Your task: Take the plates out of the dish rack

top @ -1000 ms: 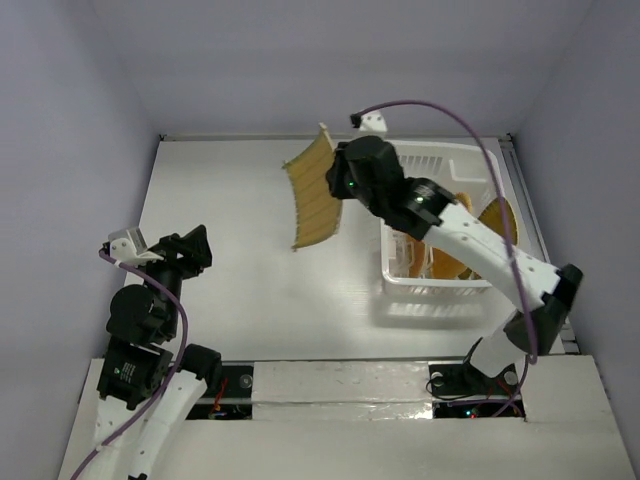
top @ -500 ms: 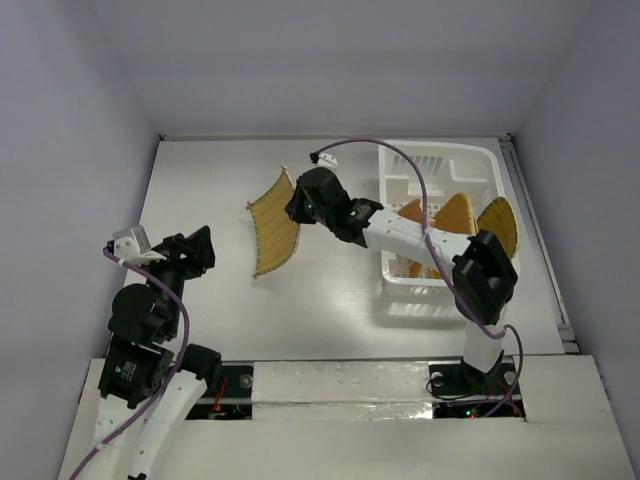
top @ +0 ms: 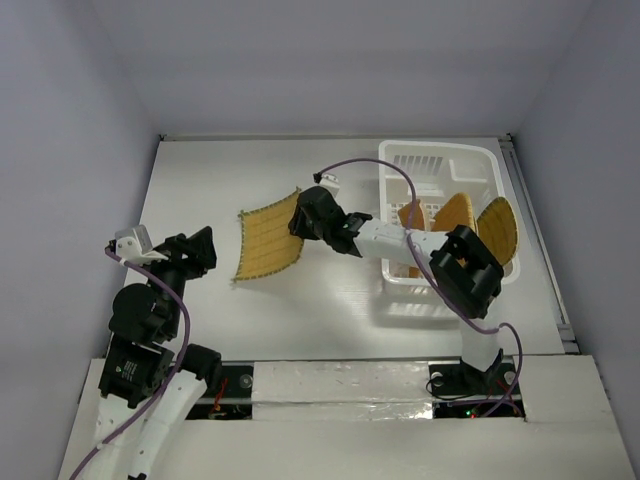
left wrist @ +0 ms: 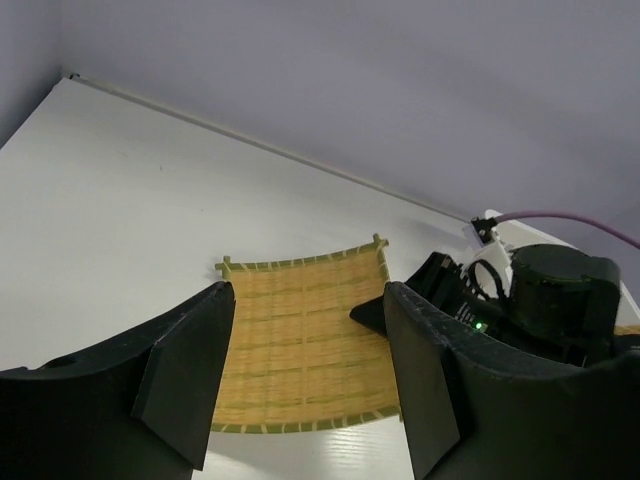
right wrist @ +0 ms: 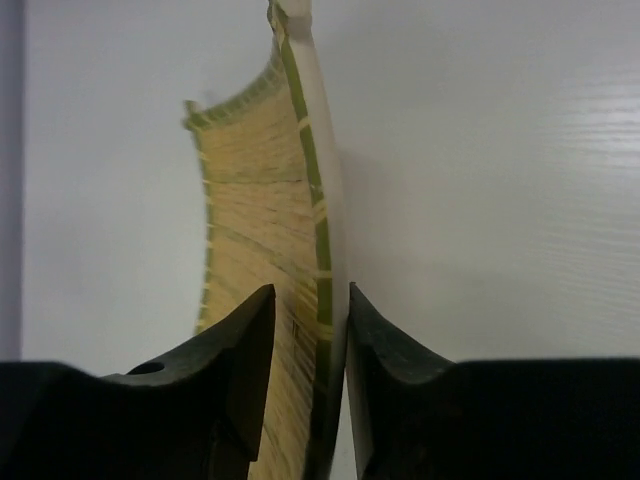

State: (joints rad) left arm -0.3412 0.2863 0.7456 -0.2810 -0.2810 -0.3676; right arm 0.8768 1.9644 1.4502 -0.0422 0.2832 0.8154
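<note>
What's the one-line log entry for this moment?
right hand: opening around square plate, left of dish rack | left hand: open, empty | other plates in rack

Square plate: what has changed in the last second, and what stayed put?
The right tool, now opening at the edge of the square plate, carried it leftward and nearer, away from the dish rack, and swung it from steeply tilted to almost flat, low over the table. Whether it touches is unclear. The left tool stayed open and parked; the rack and the other plates did not move.
</note>
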